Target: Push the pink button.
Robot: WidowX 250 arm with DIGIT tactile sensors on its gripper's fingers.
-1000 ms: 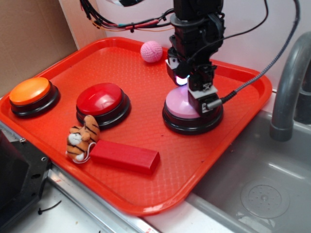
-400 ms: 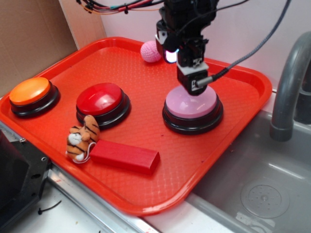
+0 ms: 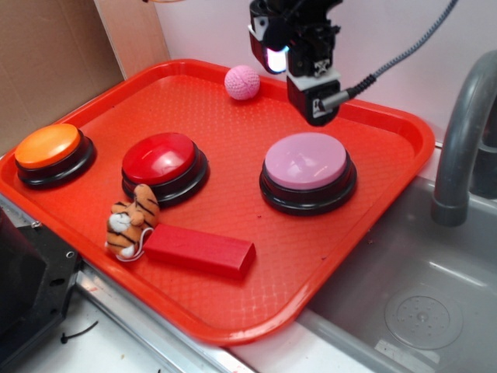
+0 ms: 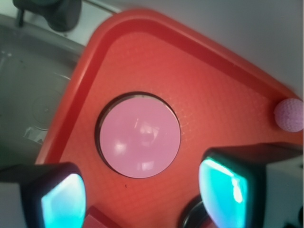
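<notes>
Bright, even light; wrist view's edges blurred, perhaps slightly distorted.

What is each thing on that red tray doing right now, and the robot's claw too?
Pink button: untouched, dome fully exposed.
End effector: raised above the tray, open, holding nothing.
Red button: untouched.
Orange button: untouched.
Pink knitted ball: resting by the tray's far rim.
Toy tiger: against the red block.
</notes>
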